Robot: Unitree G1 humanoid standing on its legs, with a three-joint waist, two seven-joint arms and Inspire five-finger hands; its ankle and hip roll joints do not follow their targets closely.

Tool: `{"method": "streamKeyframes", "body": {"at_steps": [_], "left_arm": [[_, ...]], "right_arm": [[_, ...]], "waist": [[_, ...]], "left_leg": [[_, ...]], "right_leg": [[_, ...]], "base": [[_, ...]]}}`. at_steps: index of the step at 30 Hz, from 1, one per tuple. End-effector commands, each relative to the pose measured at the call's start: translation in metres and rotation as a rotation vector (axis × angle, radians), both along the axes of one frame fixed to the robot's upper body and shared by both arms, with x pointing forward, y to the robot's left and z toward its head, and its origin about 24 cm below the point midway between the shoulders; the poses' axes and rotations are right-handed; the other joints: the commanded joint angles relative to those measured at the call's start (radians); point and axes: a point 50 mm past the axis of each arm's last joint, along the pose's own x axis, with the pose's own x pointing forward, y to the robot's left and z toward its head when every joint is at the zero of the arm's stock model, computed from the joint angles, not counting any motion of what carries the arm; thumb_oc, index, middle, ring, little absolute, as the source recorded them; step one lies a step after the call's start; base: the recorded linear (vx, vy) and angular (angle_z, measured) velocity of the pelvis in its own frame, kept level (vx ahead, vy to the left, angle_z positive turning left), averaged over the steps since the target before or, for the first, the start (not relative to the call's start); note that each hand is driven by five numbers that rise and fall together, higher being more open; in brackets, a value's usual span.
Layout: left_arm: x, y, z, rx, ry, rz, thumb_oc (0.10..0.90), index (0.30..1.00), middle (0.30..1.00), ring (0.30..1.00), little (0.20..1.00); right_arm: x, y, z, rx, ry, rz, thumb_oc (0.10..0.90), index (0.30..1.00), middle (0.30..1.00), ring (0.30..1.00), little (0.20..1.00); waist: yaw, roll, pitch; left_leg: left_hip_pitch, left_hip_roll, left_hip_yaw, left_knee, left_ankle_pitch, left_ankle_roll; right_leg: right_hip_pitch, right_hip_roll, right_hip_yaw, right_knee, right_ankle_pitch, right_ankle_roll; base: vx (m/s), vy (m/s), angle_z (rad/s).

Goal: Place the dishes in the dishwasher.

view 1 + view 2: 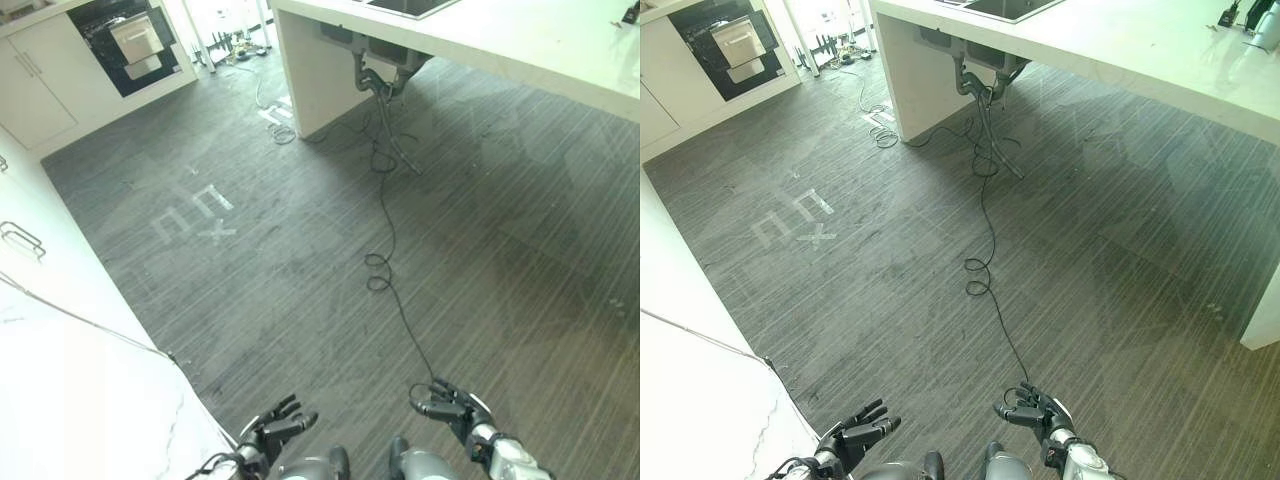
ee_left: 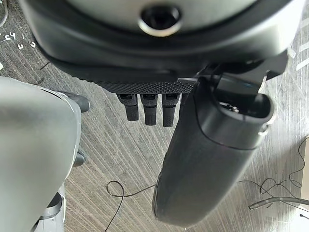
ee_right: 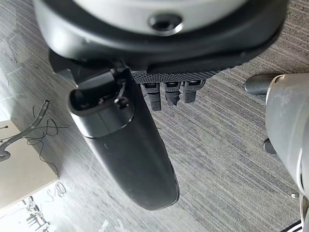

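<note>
Both hands hang low over the dark grey floor with nothing in them. My left hand [image 1: 275,428] has its fingers stretched forward and relaxed, and its wrist view shows the thumb [image 2: 207,159] standing free over bare floor. My right hand [image 1: 455,405] is open too, with loosely bent fingers, and its thumb [image 3: 125,145] touches nothing. Far off at the back left, a dark appliance front with a pale sheet hanging on it looks like the dishwasher. I can make out no dishes.
A white counter [image 1: 60,400] runs along my left, with cabinet handles [image 1: 22,240] on its front. An island counter with a sink [image 1: 500,40] spans the back right, with pipes [image 1: 380,75] beneath it. White tape marks [image 1: 195,215] lie on the wide floor between.
</note>
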Motion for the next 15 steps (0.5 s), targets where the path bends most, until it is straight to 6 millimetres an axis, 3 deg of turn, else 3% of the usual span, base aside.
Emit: {"method": "streamKeyframes", "body": {"at_steps": [1, 3, 4, 5, 7, 8, 10, 12, 14, 15], "left_arm": [[0.035, -0.005, 0.021, -0.015, -0.199, 0.033, 0.8, 0.9, 0.9, 0.9, 0.9], [0.04, -0.005, 0.025, -0.004, -0.23, 0.045, 0.8, 0.9, 0.9, 0.9, 0.9], [0.043, -0.005, 0.027, 0.009, -0.24, 0.038, 0.8, 0.9, 0.9, 0.9, 0.9], [0.045, -0.005, 0.029, 0.025, -0.249, 0.025, 0.8, 0.9, 0.9, 0.9, 0.9], [0.049, -0.004, 0.032, 0.039, -0.264, 0.033, 0.8, 0.9, 0.9, 0.9, 0.9], [0.049, -0.004, 0.032, 0.038, -0.267, 0.038, 0.8, 0.9, 0.9, 0.9, 0.9], [0.047, -0.001, 0.033, 0.041, -0.281, 0.056, 0.8, 0.9, 0.9, 0.9, 0.9], [0.045, 0.0, 0.033, 0.05, -0.289, 0.043, 0.8, 0.9, 0.9, 0.9, 0.9], [0.043, 0.0, 0.033, 0.055, -0.293, 0.02, 0.8, 0.9, 0.9, 0.9, 0.9], [0.043, 0.001, 0.035, 0.08, -0.306, -0.007, 0.8, 0.9, 0.9, 0.9, 0.9]], "right_arm": [[0.039, -0.01, 0.031, -0.046, -0.212, 0.014, 0.8, 0.9, 0.9, 0.9, 0.9], [0.047, -0.01, 0.041, -0.059, -0.262, 0.044, 0.8, 0.9, 0.9, 0.9, 0.9], [0.05, -0.011, 0.044, -0.064, -0.28, 0.05, 0.8, 0.9, 0.9, 0.9, 0.9], [0.052, -0.012, 0.047, -0.066, -0.297, 0.052, 0.8, 0.9, 0.9, 0.9, 0.9], [0.058, -0.011, 0.054, -0.059, -0.325, 0.064, 0.8, 0.9, 0.9, 0.9, 0.9], [0.058, -0.011, 0.054, -0.058, -0.328, 0.069, 0.8, 0.9, 0.9, 0.9, 0.9], [0.062, -0.005, 0.057, -0.058, -0.34, 0.108, 0.8, 0.9, 0.9, 0.9, 0.9], [0.063, -0.002, 0.059, -0.054, -0.344, 0.107, 0.8, 0.9, 0.9, 0.9, 0.9], [0.063, -0.003, 0.059, -0.055, -0.345, 0.088, 0.8, 0.9, 0.9, 0.9, 0.9], [0.064, -0.001, 0.06, -0.059, -0.353, 0.08, 0.8, 0.9, 0.9, 0.9, 0.9]], "waist": [[-0.005, -0.009, -0.012], [0.003, -0.043, 0.006], [0.011, -0.061, 0.026], [0.013, -0.065, 0.044], [0.022, -0.062, 0.069], [0.024, -0.06, 0.07], [0.045, -0.041, 0.071], [0.063, -0.021, 0.07], [0.077, -0.011, 0.069], [0.091, -0.014, 0.049]], "left_leg": [[-0.001, 0.084, 0.07, 0.096, -0.114, -0.07], [0.045, 0.049, 0.073, 0.096, -0.081, -0.052], [0.029, 0.045, 0.069, 0.154, -0.008, -0.067], [-0.037, 0.054, 0.066, 0.276, 0.019, -0.082], [-0.16, 0.043, 0.095, 0.393, 0.027, -0.085], [-0.164, 0.038, 0.098, 0.377, 0.027, -0.083], [-0.172, 0.02, 0.103, 0.203, 0.088, -0.088], [-0.205, 0.039, 0.116, 0.096, 0.144, -0.1], [-0.267, 0.064, 0.133, 0.096, 0.136, -0.118], [-0.264, 0.068, 0.168, 0.096, 0.097, -0.076]], "right_leg": [[0.068, -0.017, -0.011, -0.014, -0.13, 0.053], [0.069, -0.035, 0.019, -0.014, -0.122, 0.034], [0.075, -0.041, 0.036, -0.014, -0.12, 0.022], [0.078, -0.033, 0.047, -0.014, -0.117, 0.012], [0.091, -0.01, 0.07, -0.014, -0.121, 0.007], [0.095, -0.007, 0.072, -0.014, -0.124, 0.009], [0.128, 0.017, 0.081, -0.014, -0.15, 0.022], [0.156, 0.037, 0.071, -0.014, -0.167, 0.02], [0.213, 0.05, 0.057, -0.014, -0.209, 0.016], [0.237, 0.045, 0.054, -0.014, -0.223, 0.025]], "base": [[0.05, -0.158, 0.0], [0.11, -0.184, -0.04], [0.11, -0.202, -0.14], [0.08, -0.188, -0.27], [0.19, -0.096, -0.07], [0.38, 0.07, 0.02], [0.41, 0.173, -0.27], [0.43, 0.173, -0.5], [0.6, 0.245, -0.28], [0.6, 0.313, -0.09]]}}
